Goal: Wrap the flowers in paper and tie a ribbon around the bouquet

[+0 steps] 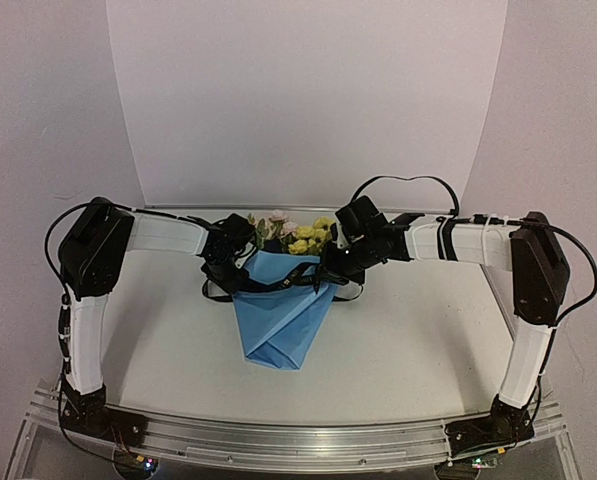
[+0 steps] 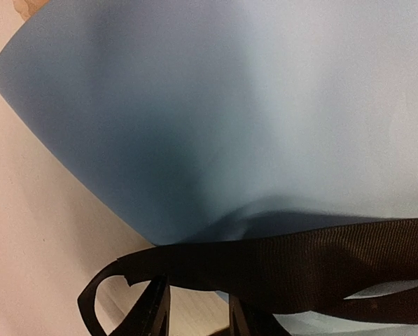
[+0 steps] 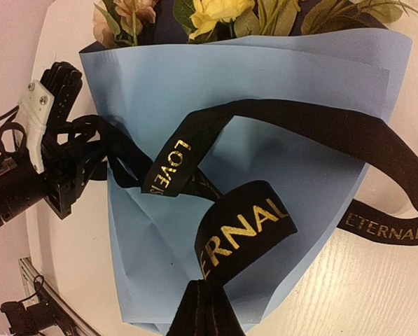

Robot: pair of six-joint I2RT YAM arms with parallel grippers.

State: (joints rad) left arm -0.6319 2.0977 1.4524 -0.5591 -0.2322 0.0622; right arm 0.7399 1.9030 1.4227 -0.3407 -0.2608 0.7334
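The bouquet lies mid-table, its flowers (image 1: pixel 300 236) yellow and pink, pointing to the back. Light blue paper (image 1: pixel 278 318) wraps the stems as a cone. A black ribbon (image 3: pixel 251 217) with gold lettering runs loosely across the cone in loops. My right gripper (image 3: pixel 209 304) is shut on one ribbon end at the cone's right side (image 1: pixel 336 272). At the cone's left edge is my left gripper (image 1: pixel 221 272). Its fingers (image 2: pixel 156 308) stand apart with table showing between them, and the ribbon (image 2: pixel 300 266) crosses just past their tips. The stems are hidden inside the paper (image 2: pixel 216 105).
A white backdrop (image 1: pixel 308 100) curves up behind the bouquet. The white table (image 1: pixel 428 340) runs out to both sides and toward the aluminium rail (image 1: pixel 298 440) at the near edge, where both arm bases are bolted.
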